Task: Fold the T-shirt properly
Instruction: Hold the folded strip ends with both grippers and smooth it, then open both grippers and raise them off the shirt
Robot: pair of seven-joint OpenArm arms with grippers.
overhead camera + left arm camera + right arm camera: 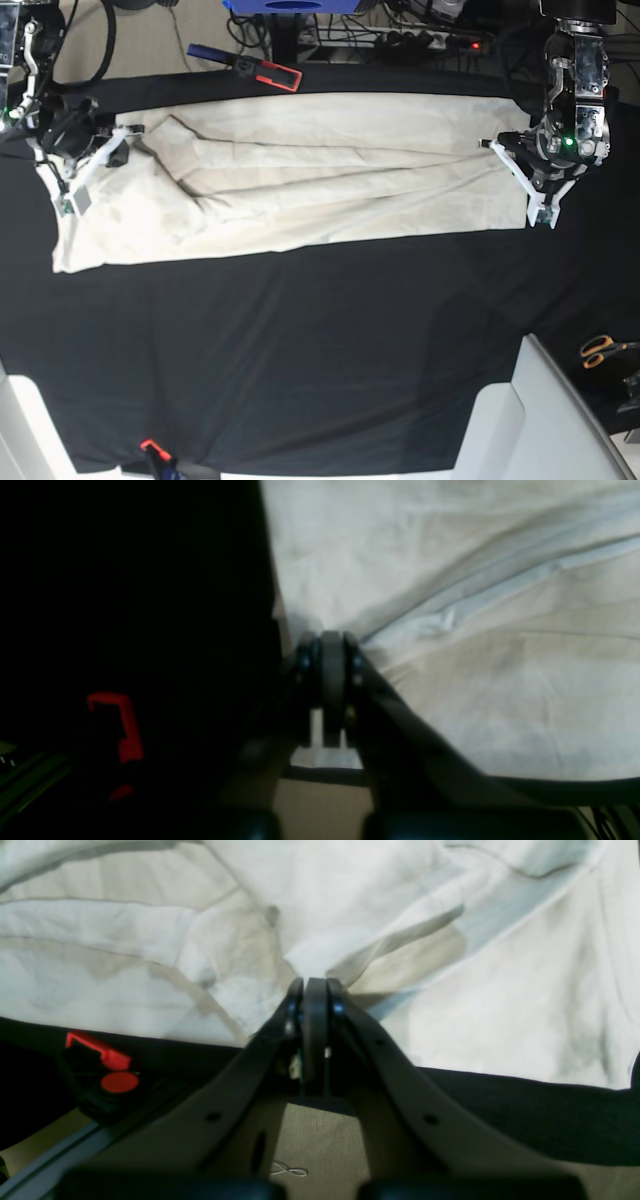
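The T-shirt lies stretched across the far half of the black table cloth. Note that the left gripper is pinched closed on the fabric at one end; its fingertips bury into a fold, so the contact point stays hidden. The right gripper is likewise clamped on bunched cloth at the opposite end. In the left wrist view, everything left of the shirt is too dark to make out, apart from a red clamp.
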